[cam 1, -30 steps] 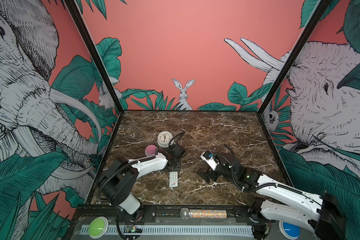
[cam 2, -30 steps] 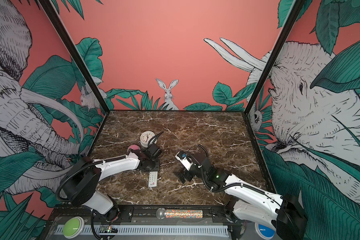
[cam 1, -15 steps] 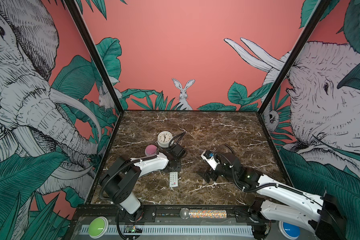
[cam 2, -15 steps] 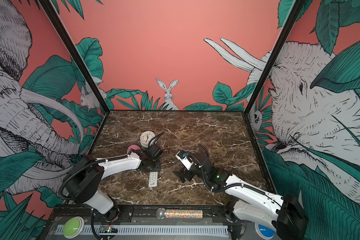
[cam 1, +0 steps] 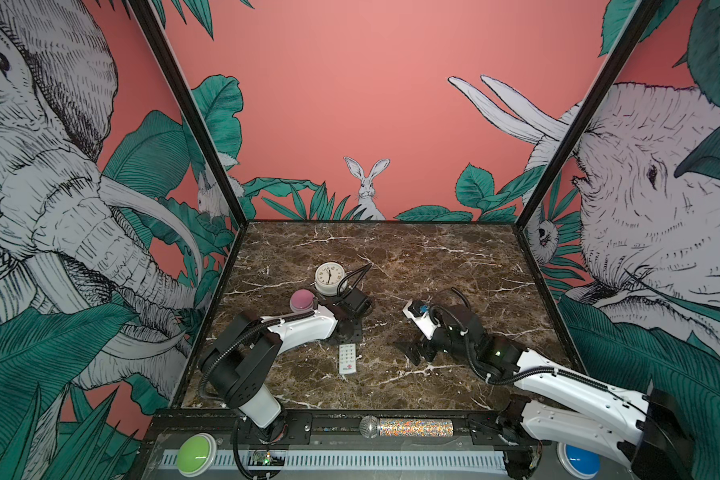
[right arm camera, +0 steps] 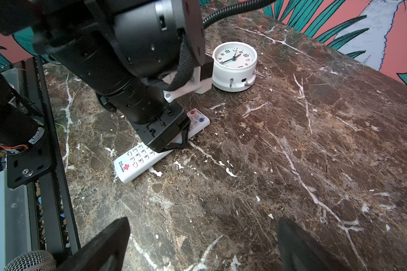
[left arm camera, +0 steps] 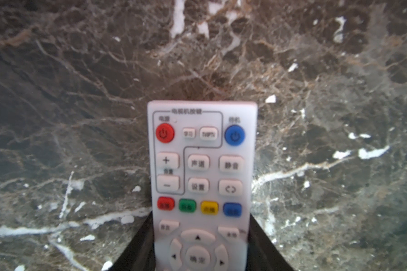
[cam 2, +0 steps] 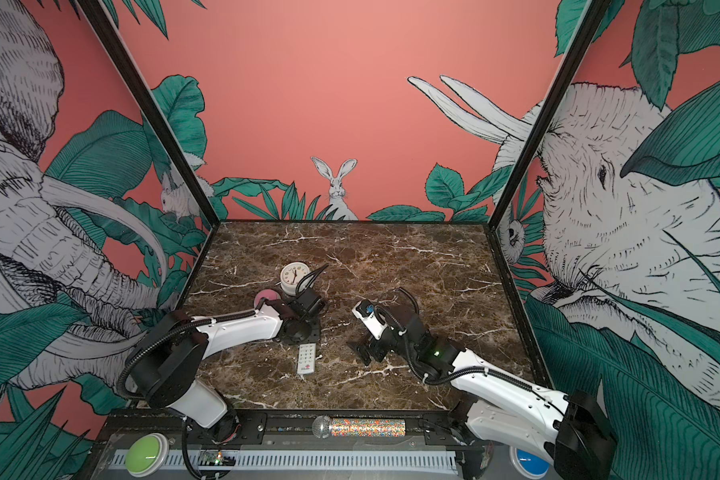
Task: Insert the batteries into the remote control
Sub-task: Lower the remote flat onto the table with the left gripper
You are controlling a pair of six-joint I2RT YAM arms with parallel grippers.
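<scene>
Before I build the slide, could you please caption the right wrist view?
Left gripper clamps the button-up remote on the marble table near a clock; right gripper open.

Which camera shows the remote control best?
The left wrist view: the remote control fills its middle, coloured buttons plain. The right wrist view shows both ends, middle hidden; in both top views it is tiny.

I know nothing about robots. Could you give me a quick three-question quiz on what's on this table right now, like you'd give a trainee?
1. True or false: the right gripper is clamped on the remote control.
2. Which face of the remote control is up? A) buttons B) plain back
3. What round white object stands on the marble table?
Key: 1. False: it is open and empty; the left gripper clamps the remote control. 2. A. 3. A clock.
</scene>
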